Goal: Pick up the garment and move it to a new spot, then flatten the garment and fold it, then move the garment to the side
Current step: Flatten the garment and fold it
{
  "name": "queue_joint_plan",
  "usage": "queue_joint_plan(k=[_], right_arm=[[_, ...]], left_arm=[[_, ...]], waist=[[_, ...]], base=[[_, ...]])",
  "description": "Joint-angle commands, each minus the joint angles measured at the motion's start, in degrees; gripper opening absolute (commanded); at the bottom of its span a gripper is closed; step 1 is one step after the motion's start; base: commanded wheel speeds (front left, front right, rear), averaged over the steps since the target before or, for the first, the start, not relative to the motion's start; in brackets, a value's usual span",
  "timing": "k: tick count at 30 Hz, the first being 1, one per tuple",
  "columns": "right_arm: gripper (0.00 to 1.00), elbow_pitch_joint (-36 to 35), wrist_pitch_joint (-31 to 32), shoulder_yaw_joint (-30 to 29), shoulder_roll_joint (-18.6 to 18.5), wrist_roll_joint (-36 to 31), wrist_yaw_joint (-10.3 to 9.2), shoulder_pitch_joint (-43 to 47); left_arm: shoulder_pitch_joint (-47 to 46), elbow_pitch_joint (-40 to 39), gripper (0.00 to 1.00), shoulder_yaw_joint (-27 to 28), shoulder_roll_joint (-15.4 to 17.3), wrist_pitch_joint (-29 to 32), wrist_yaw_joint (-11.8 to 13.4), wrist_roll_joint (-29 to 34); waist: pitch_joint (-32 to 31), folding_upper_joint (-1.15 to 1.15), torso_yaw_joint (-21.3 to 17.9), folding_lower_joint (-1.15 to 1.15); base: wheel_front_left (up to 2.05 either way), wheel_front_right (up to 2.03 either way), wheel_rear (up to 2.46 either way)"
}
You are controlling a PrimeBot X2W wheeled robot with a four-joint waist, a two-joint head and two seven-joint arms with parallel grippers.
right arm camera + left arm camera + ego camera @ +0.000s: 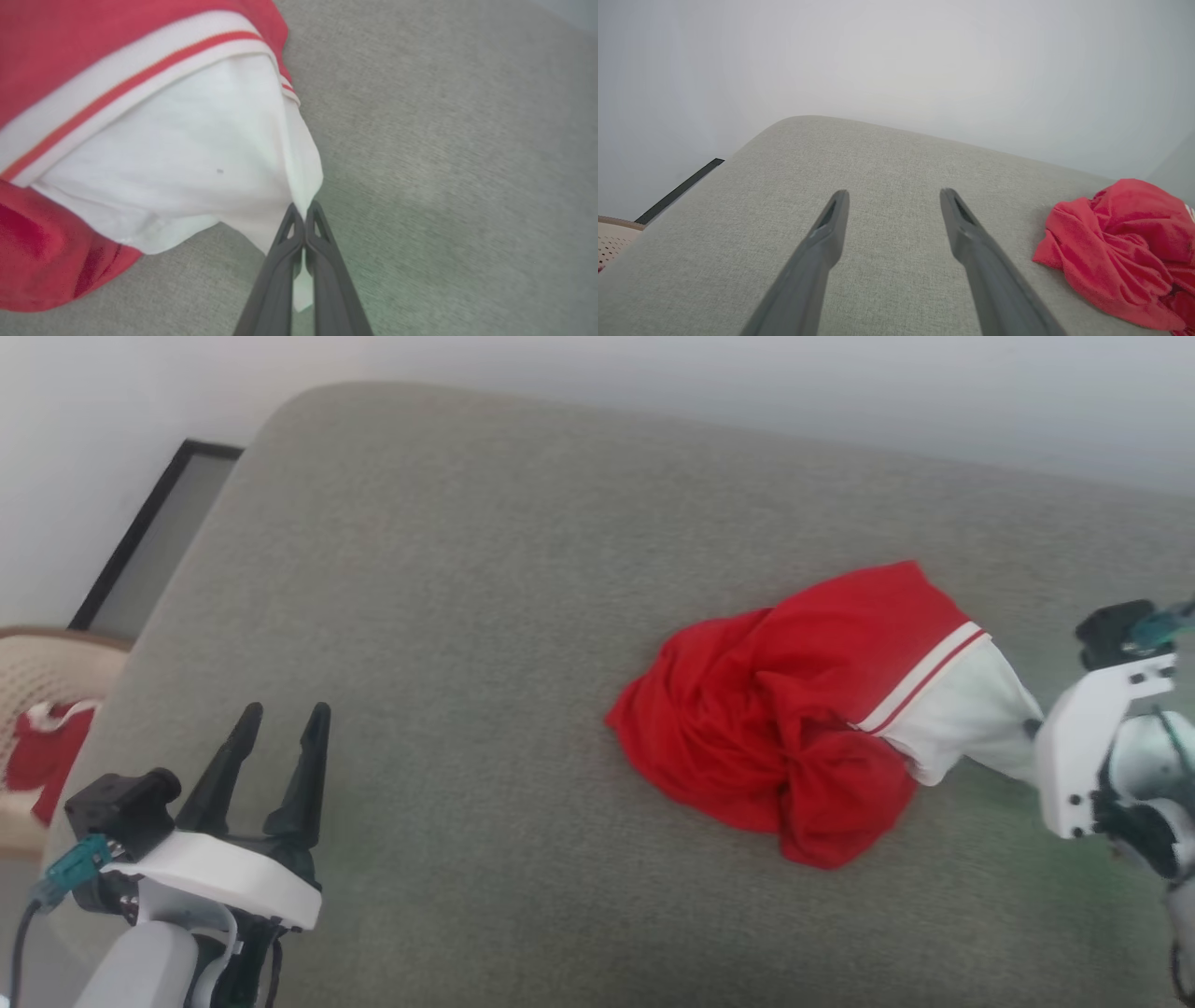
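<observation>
red garment (775, 728) lies bunched; right jaws pinch its white sleeve (187, 154), left jaws spread wide.

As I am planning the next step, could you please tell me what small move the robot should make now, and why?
Probably lift the right gripper a little. It is shut on the edge of the white sleeve of the garment, which lies bunched on the grey cushion, while the left gripper hangs open, well apart from it.
</observation>
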Motion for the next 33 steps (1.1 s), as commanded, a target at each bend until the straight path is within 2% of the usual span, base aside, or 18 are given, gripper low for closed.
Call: queue_joint_plan(k=[1,7,14,20,26,27,29,30,33], right_arm=[[0.0,-1.63,0.71,-0.76,-0.71,0.71,-0.01,1.16],[0.0,-11.77,6.05,-4.05,-3.98,3.29,-0.01,8.11],[0.0,-18.71,11.12,-12.1,-3.82,4.34,-0.01,19.31],[0.0,-17.74,11.55,-15.99,-1.35,3.82,-0.01,25.14],[0.0,-11.18,7.88,-15.35,1.51,2.73,-0.01,23.86],[0.07,-9.96,7.38,-14.93,2.2,2.87,-0.01,23.0],[0.5,-8.07,6.37,-13.96,2.61,2.58,0.0,21.62],[1.0,-6.76,6.0,-12.88,2.63,2.37,0.0,20.29],[1.0,-5.77,5.8,-12.46,2.48,2.85,0.0,18.91]], left_arm=[[0.4,-0.22,1.0,0.38,0.25,-0.26,-0.31,0.4],[1.21,-0.47,1.0,1.26,0.92,-0.27,-0.43,0.52],[1.04,-0.85,1.0,1.4,1.05,-0.27,-0.7,0.44],[-0.01,-0.59,1.0,1.12,1.1,-0.27,-0.91,0.24],[-1.22,0.22,1.0,0.37,1.19,-0.27,-1.13,0.21],[-1.4,0.42,1.0,0.26,1.34,-0.27,-1.14,0.25],[-1.64,0.66,1.0,-0.08,1.4,-0.27,-1.23,0.11],[-1.73,1.0,1.0,-0.38,1.59,-0.13,-1.25,-0.11],[-2.24,0.93,1.0,-1.13,2.12,1.05,-1.36,-0.94]], waist=[[-0.97,0.0,-1.35,0.0],[-1.91,0.0,-3.97,0.0],[-1.55,0.0,-5.43,0.0],[-0.79,0.0,-5.65,0.0],[0.04,0.0,-5.69,0.0],[0.06,0.0,-5.76,0.0],[-0.09,0.0,-5.92,0.0],[-0.49,0.0,-6.24,0.0],[-1.28,0.0,-6.92,0.0]], base=[[0.0,0.0,0.0],[0.0,0.0,0.0],[0.0,0.0,0.0],[0.0,0.0,0.0],[0.0,0.0,0.0],[0.0,0.0,0.0],[0.0,0.0,0.0],[0.0,0.0,0.0],[0.0,0.0,0.0]])
